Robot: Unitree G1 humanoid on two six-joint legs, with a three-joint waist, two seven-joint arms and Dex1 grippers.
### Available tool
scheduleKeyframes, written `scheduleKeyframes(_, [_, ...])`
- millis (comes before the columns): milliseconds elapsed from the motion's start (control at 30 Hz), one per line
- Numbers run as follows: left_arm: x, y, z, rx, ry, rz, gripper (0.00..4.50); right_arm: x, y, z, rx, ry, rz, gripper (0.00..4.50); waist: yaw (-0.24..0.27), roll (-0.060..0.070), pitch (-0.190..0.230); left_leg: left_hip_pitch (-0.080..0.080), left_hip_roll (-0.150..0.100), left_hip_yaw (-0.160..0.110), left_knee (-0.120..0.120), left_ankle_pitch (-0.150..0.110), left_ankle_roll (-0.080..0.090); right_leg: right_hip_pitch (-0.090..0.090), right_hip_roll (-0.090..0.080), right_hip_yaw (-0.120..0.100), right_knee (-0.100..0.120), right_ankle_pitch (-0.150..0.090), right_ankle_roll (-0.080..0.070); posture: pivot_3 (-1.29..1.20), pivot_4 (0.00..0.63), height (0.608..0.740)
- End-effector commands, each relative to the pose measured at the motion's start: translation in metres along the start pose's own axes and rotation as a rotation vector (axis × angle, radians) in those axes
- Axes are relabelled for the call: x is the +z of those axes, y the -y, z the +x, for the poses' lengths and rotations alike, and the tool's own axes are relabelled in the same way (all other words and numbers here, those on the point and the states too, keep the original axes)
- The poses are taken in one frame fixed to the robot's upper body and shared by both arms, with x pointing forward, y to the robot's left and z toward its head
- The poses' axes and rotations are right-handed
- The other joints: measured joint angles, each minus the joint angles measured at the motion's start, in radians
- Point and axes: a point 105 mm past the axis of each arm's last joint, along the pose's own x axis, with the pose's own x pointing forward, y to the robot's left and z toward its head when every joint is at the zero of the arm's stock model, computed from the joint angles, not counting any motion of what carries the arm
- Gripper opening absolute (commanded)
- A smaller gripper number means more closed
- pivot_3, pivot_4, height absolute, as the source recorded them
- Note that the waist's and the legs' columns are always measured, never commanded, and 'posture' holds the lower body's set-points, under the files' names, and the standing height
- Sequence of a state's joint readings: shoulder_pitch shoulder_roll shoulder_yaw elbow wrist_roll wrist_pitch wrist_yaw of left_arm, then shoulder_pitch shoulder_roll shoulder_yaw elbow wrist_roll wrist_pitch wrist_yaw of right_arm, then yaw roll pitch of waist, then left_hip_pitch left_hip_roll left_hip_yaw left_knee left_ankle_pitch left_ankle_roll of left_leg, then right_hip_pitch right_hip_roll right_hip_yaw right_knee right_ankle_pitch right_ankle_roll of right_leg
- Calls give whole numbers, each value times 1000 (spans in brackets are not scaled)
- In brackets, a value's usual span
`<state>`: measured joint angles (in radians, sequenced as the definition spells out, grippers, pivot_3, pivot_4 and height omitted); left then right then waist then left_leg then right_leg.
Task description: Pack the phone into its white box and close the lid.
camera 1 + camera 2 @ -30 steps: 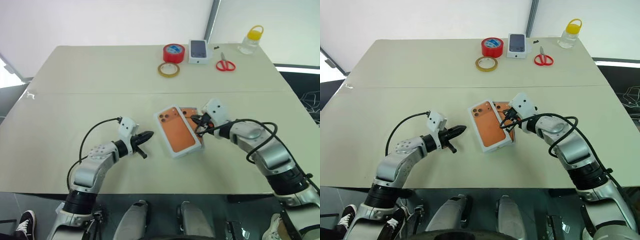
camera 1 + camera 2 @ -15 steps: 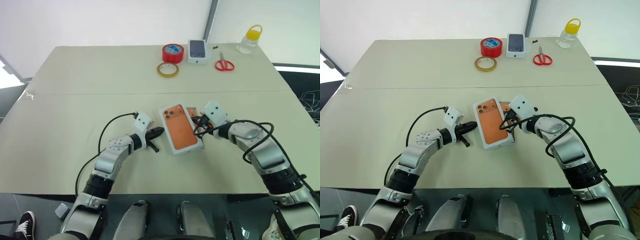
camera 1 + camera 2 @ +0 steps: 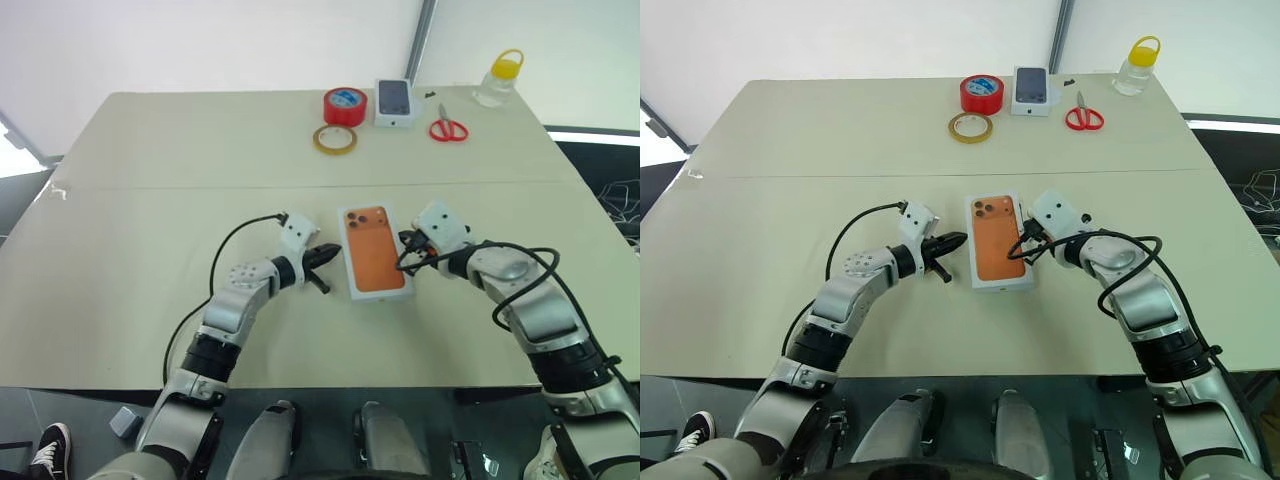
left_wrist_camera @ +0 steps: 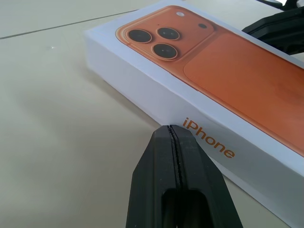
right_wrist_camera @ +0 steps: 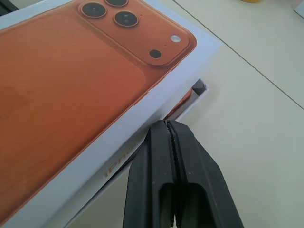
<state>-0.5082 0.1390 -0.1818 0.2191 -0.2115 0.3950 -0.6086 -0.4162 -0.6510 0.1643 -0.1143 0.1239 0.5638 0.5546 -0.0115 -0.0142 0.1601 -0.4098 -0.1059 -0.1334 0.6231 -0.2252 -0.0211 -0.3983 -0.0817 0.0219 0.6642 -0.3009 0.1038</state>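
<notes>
Beige desk [image 3: 150, 250] under a pale backdrop, and along the far edge sit a red tape roll [image 3: 346, 105], a tan tape ring [image 3: 336, 139], a smaller white box [image 3: 397, 102] with a dark phone picture, red scissors [image 3: 450, 128] and a yellow-capped bottle [image 3: 503, 78], all well apart from the action. Dead centre, the lid [image 3: 374, 251] with the orange phone print faces up, sitting over the white box [image 5: 197, 91], but not squarely: in the right wrist view a corner of the tray pokes out from under it with a sliver of orange inside, which is probably the phone [image 5: 183, 102], so it looks packed already and only the closing is left. That would explain the setup: both arms bracket the box from either side, likely to nudge the lid into line. The left claw [image 3: 330, 255] is pinched fully closed, gripping nothing, its tip just beside the lid's left long wall, forearm angled in across the desk and pointing nearly level. The right claw [image 5: 167, 127] is closed too and empty, tip pressed up near the lid's right edge by that exposed corner, with the elbow out wide and the wrist tipped slightly down.
</notes>
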Motion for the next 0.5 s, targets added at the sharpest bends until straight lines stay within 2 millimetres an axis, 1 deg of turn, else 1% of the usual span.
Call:
scheduleKeyframes(33, [13,5,5,-23,44,38,0,11,6,-2,-30,35,-17,48,0,0,0,0,0,0,0,0,0,0,0,0,0,0,0,0,150,740])
scheduleKeyframes(167, [14,5,9,-25,44,41,0,6,8,0,-54,16,-4,48,1,0,0,0,0,0,0,0,0,0,0,0,0,0,0,0,150,740])
scheduleKeyframes(233, [14,4,10,-23,43,38,0,4,7,1,-55,12,-6,48,0,0,0,0,0,0,0,2,-3,0,0,0,0,0,0,0,150,740])
scheduleKeyframes(500, [12,4,12,-20,38,36,0,-1,7,3,-78,-15,-17,48,0,0,0,0,0,0,0,2,-3,0,0,0,0,0,0,0,150,740])
